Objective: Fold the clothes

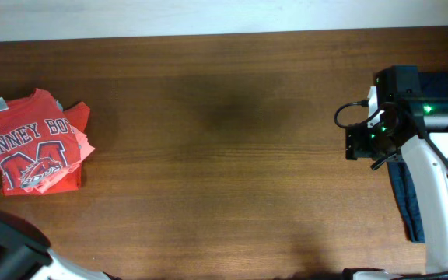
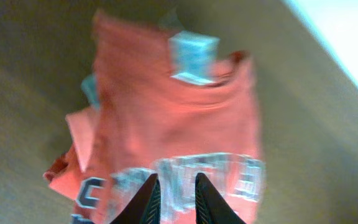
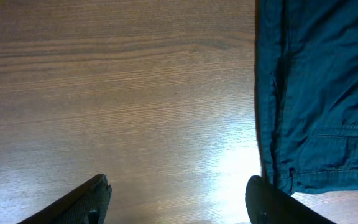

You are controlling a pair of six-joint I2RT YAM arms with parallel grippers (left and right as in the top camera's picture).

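The clothes lie in two places. A folded orange-red T-shirt (image 1: 37, 140) with grey-white lettering rests at the table's far left, and it fills the blurred left wrist view (image 2: 173, 112) with its neck label up. My left gripper (image 2: 178, 190) hovers above the lettering with a narrow gap between its fingers and nothing in it. A navy garment (image 1: 411, 198) lies at the right edge, partly under my right arm (image 1: 383, 124). My right gripper (image 3: 179, 186) is wide open over bare wood, its right finger (image 3: 272, 202) beside the navy cloth's hem (image 3: 316, 93).
The wooden table (image 1: 224, 155) ends in a pale strip (image 1: 208, 15) along its far edge. My left arm's dark links (image 1: 6, 245) sit in the near left corner. A salmon layer (image 1: 86, 144) peeks from under the orange shirt.
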